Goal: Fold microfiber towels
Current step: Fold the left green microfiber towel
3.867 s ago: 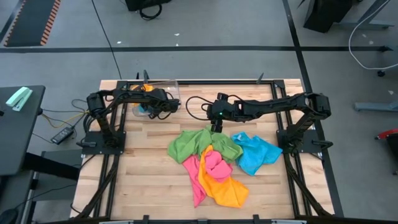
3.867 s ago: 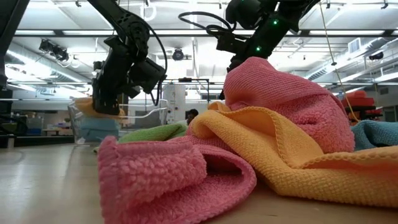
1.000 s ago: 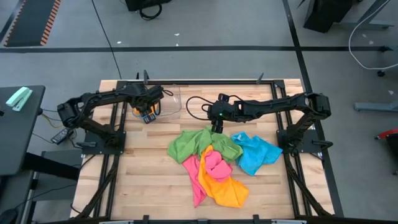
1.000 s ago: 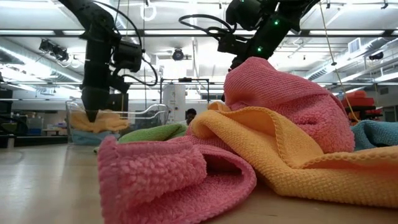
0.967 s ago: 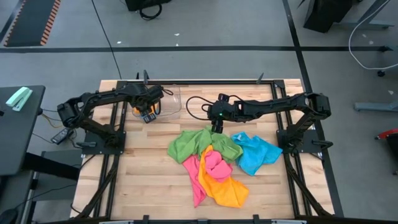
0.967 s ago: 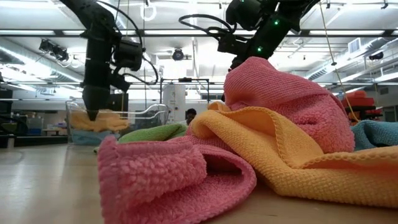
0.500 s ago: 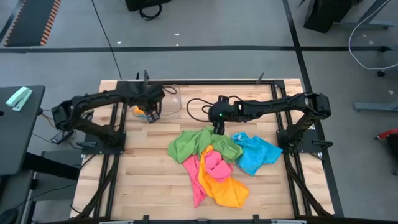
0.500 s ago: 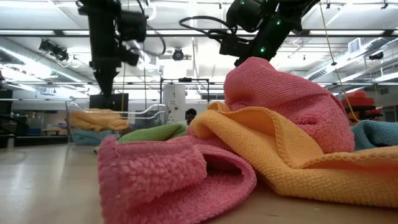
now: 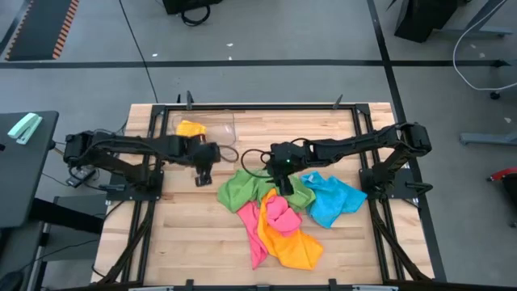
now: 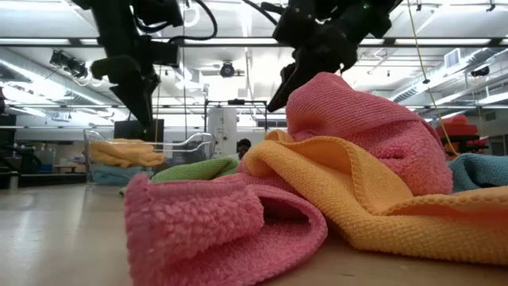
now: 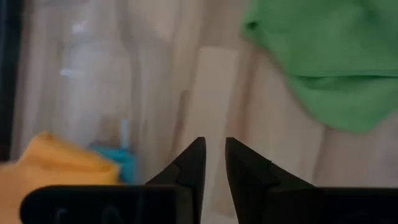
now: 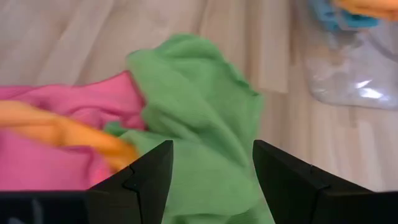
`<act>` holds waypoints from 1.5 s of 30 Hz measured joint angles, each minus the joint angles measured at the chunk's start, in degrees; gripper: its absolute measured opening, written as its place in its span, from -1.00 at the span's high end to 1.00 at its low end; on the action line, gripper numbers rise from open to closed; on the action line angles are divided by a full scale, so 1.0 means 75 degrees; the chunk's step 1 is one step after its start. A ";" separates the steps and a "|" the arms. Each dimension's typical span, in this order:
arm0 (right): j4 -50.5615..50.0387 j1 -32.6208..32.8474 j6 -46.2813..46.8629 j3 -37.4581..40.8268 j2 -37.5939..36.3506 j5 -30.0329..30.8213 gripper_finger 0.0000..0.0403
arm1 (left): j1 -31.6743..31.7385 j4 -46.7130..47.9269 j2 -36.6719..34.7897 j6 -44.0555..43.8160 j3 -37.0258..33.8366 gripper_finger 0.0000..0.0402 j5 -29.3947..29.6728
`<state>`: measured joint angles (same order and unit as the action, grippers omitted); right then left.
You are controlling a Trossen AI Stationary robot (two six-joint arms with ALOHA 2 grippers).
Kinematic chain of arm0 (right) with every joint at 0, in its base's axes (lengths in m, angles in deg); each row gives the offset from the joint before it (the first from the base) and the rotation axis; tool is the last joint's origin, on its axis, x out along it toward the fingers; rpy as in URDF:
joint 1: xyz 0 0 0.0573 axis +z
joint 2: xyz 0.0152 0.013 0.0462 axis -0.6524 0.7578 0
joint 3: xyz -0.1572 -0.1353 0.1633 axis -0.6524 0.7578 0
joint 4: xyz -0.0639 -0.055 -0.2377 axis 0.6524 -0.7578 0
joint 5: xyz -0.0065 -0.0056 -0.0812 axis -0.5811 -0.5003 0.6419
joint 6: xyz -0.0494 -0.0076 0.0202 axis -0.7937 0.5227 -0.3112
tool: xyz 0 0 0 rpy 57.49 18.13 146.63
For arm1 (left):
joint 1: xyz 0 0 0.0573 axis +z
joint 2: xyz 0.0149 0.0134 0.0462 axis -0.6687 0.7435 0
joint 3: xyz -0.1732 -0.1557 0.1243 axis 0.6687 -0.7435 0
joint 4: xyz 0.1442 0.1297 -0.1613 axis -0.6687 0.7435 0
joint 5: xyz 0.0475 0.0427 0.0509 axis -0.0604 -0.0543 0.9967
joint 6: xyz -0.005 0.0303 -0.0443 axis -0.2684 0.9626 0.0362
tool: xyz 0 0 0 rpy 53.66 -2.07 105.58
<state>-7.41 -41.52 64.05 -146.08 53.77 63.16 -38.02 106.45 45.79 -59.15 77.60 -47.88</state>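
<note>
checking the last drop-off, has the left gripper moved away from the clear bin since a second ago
Yes. The left gripper has come out of the clear bin toward the table's near side, now over bare wood beside the green towel.

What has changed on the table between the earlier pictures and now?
The left pincer has left the clear bin, where the orange towel now lies, and moved toward the green towel, empty, with its fingers narrowing. The right pincer, open, moved level toward the near side over the pile. The pile of towels has not moved.
</note>
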 joint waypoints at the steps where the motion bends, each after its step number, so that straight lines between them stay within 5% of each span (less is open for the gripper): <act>1: -0.0072 0.0047 0.0154 0.0000 0.0000 -0.0020 -0.14 | -0.0184 -0.0167 -0.0006 0.0002 -0.0086 0.65 0.0006; 10: 0.1682 0.0440 0.1054 0.0422 0.0003 -0.0416 -0.14 | -0.1434 -0.1548 -0.0005 -0.0167 -0.0720 0.61 0.0012; 28: 0.1480 0.2073 0.2002 0.0446 0.0044 0.2017 -0.14 | -0.2470 -0.3069 0.0336 -0.1039 -0.0763 0.73 0.0366; 34: 0.1460 0.2132 0.2337 0.0446 0.0044 0.2291 -0.14 | -0.2337 -0.3508 0.1320 -0.1589 -0.0771 0.63 0.1685; 45: 0.1173 0.2258 0.2583 0.0446 0.0044 0.2439 -0.14 | -0.1853 -0.4415 0.2824 -0.1942 -0.0771 0.21 0.1915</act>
<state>1.39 -24.59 83.42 -142.74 54.10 81.46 -51.91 73.34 66.97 -73.71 71.82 -33.52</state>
